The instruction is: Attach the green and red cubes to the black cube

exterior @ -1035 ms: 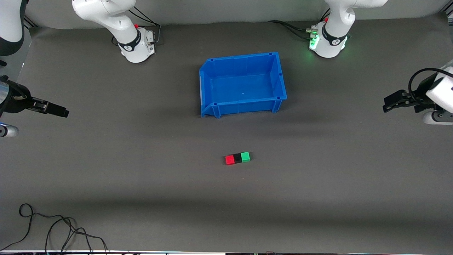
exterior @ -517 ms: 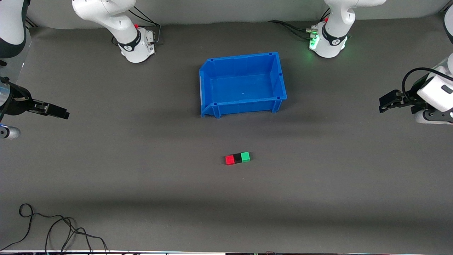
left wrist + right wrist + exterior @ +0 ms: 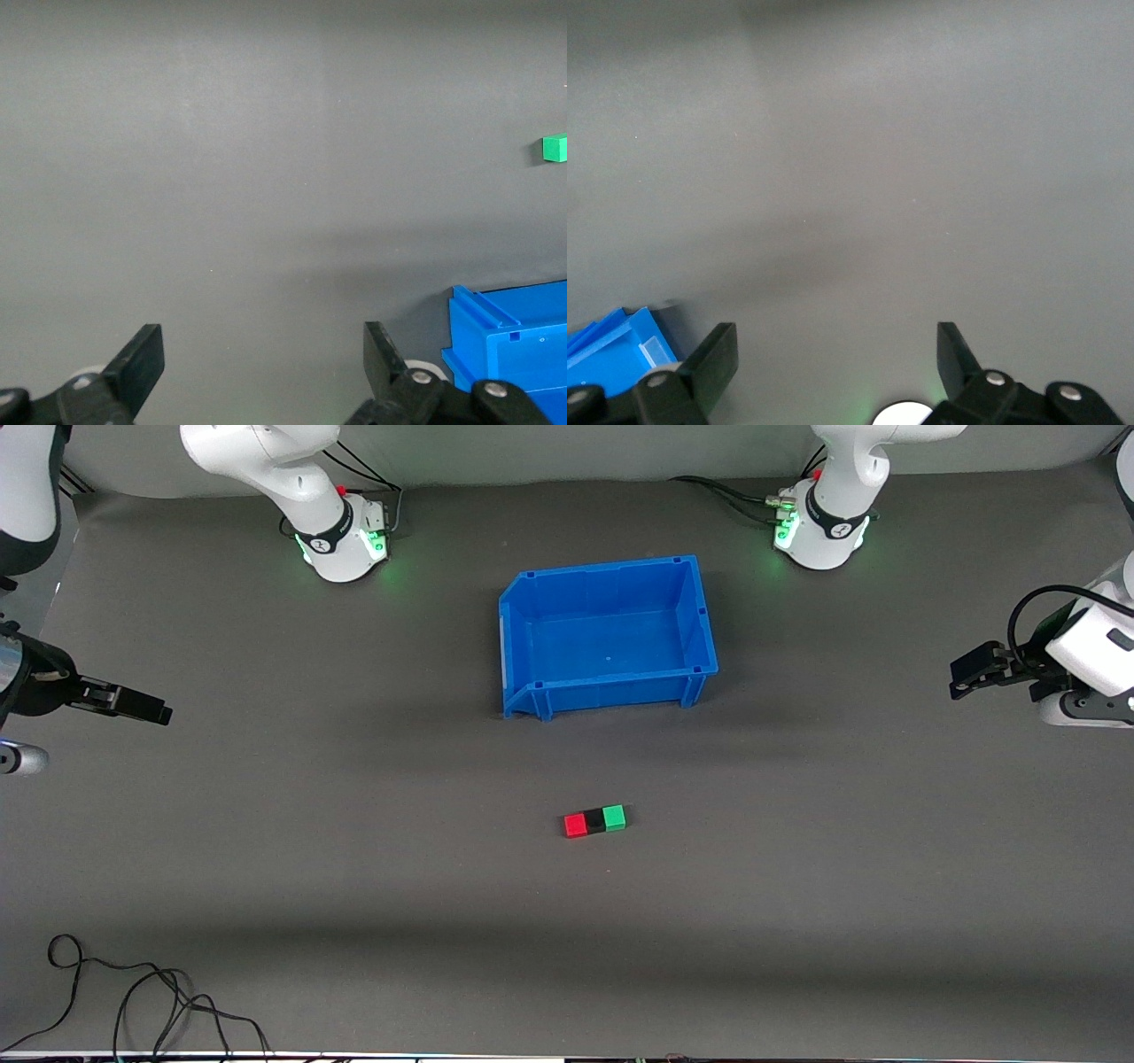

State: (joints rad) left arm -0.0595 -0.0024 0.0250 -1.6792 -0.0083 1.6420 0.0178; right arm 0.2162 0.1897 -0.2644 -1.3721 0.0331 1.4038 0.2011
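The red cube (image 3: 576, 825), the black cube (image 3: 594, 821) and the green cube (image 3: 614, 817) lie touching in one short row on the grey mat, black in the middle. They sit nearer the front camera than the blue bin. My left gripper (image 3: 964, 675) hangs open and empty over the mat at the left arm's end of the table. My right gripper (image 3: 158, 710) hangs open and empty over the right arm's end. The left wrist view shows the green cube (image 3: 555, 148) well ahead of the left gripper (image 3: 263, 343). In the right wrist view the right gripper (image 3: 837, 343) has only bare mat between its fingers.
The empty blue bin (image 3: 611, 691) stands mid-table between the cube row and the arm bases; its corners show as blue bin (image 3: 509, 350) and blue bin (image 3: 611, 354). A loose black cable (image 3: 133, 992) lies at the front corner on the right arm's end.
The left gripper has drifted slightly toward the bases at its end of the table. A green light has come on at the right arm's base. The cubes have not moved.
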